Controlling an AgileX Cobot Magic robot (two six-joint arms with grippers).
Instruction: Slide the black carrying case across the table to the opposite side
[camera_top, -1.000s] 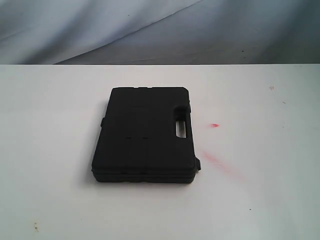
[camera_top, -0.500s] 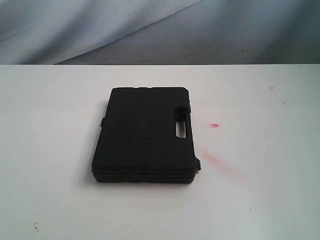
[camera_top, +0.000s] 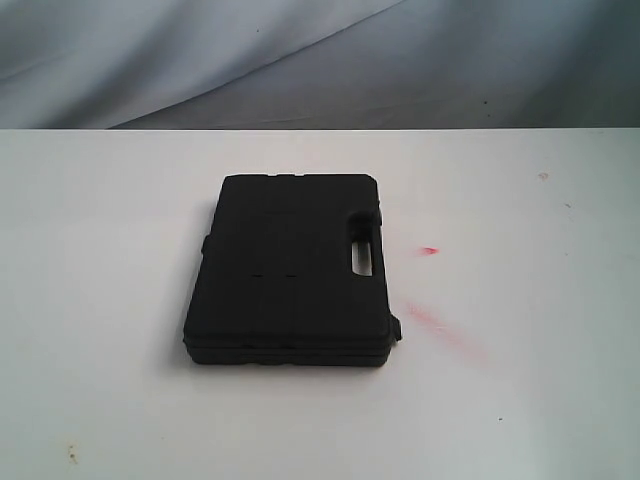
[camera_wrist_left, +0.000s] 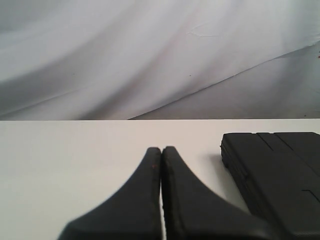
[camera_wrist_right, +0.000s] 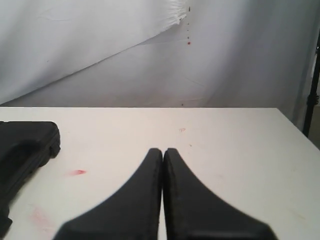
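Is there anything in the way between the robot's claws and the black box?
No, nothing visible. In the left wrist view only bare white table lies between the left gripper and the case. In the right wrist view, just table with flat red smears separates the right gripper from it.

The case (camera_top: 290, 270) looks like matt black ribbed plastic on the smooth white table (camera_top: 520, 400).

My ext cam's high, angled down at table (camera_top: 520, 400); both wrist cams low, level, facing backdrop (camera_wrist_right: 150, 50); all 3 share case (camera_top: 290, 270).
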